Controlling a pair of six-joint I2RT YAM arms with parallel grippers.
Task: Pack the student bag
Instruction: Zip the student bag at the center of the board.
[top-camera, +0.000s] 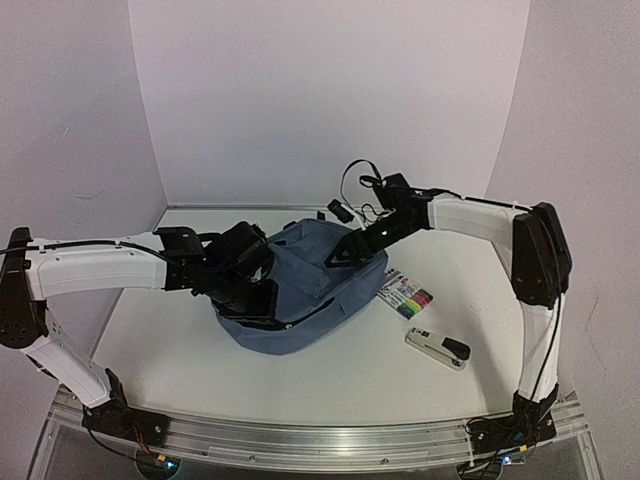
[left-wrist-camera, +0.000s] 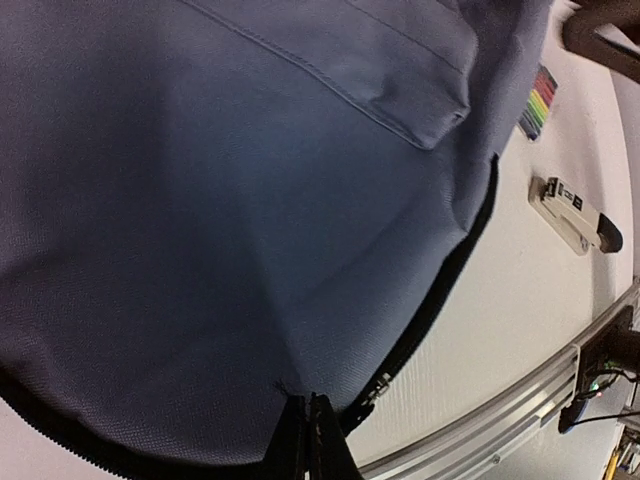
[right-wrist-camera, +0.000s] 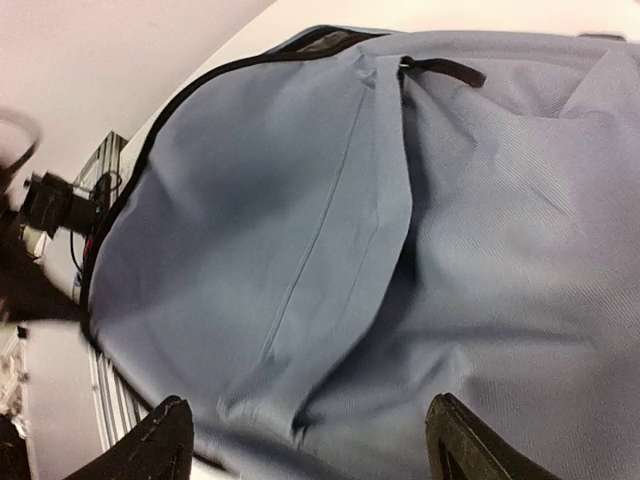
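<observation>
Tabletop (top-camera: 300, 385) stapler (top-camera: 437, 347) overhead; right-wrist only student bag (right-wrist-camera: 300, 250).

Plain pale walls (top-camera: 330, 90) on three sides, white bench (top-camera: 330, 375), metal rail (top-camera: 330, 442) along its near edge, even light

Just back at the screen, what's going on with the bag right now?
Both arms are at the student bag, which lies mid-table. The left claw is shut, pinching the bag's fabric edge beside the black zipper. The right claw hangs open over the bag's front, holding nothing. A pack of markers and a stapler lie on the table to the bag's right, not yet packed.
</observation>
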